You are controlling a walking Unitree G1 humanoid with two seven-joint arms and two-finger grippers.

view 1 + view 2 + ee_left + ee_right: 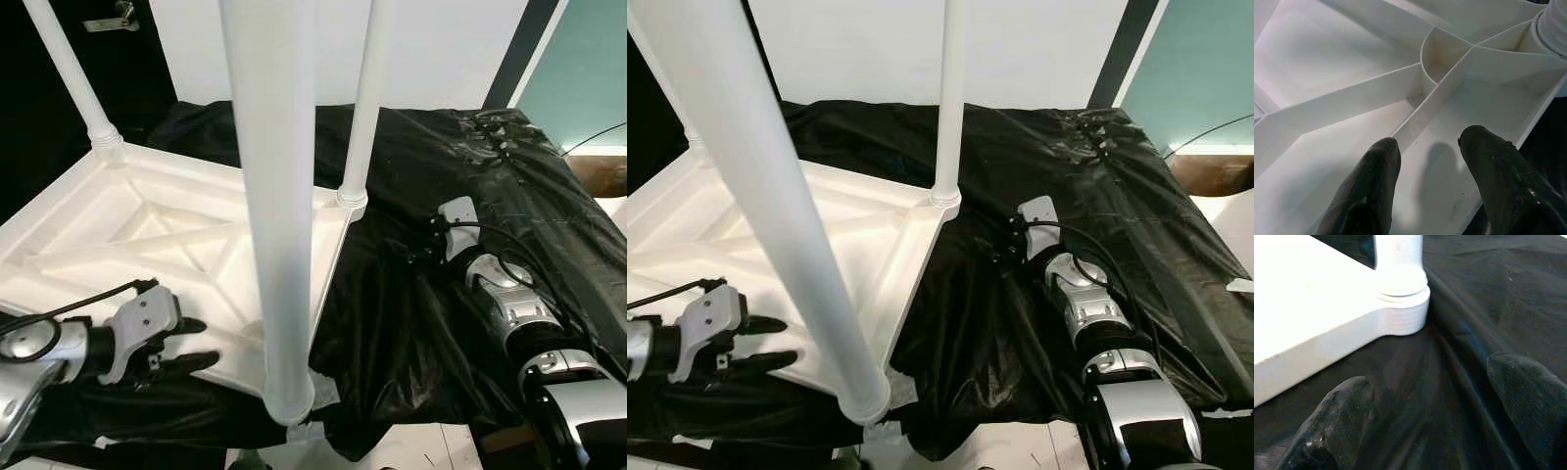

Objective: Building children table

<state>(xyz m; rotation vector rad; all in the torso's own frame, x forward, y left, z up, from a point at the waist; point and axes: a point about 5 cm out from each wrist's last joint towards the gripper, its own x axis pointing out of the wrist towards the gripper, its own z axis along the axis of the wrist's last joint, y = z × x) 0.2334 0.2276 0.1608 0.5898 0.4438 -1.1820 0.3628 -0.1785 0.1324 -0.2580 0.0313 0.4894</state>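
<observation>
Tabletop (pixel 147 230), white plastic, lies upside down on black sheet (pixel 421 323) w/ legs (pixel 277 196) upright at its corners. Left end effector (pixel 1427 161), fingers spread wide, hovers over ribbed underside; right end effector (pixel 1425 401), also wide, sits near far corner leg.

Upturned tabletop (pixel 127 235) flat on a plastic sheet (pixel 441 284), underside up, toward the robot's left. 3 legs standing up from its corners: near leg (pixel 274 196) closest to the camera, far-right leg (pixel 364 98) behind it, far-left leg (pixel 69 73) at the back. Left gripper (pixel 191 343) over the tabletop's near edge, left of the near leg. Right gripper (pixel 1425 406) on the sheet, right of the far-right leg's base.
</observation>
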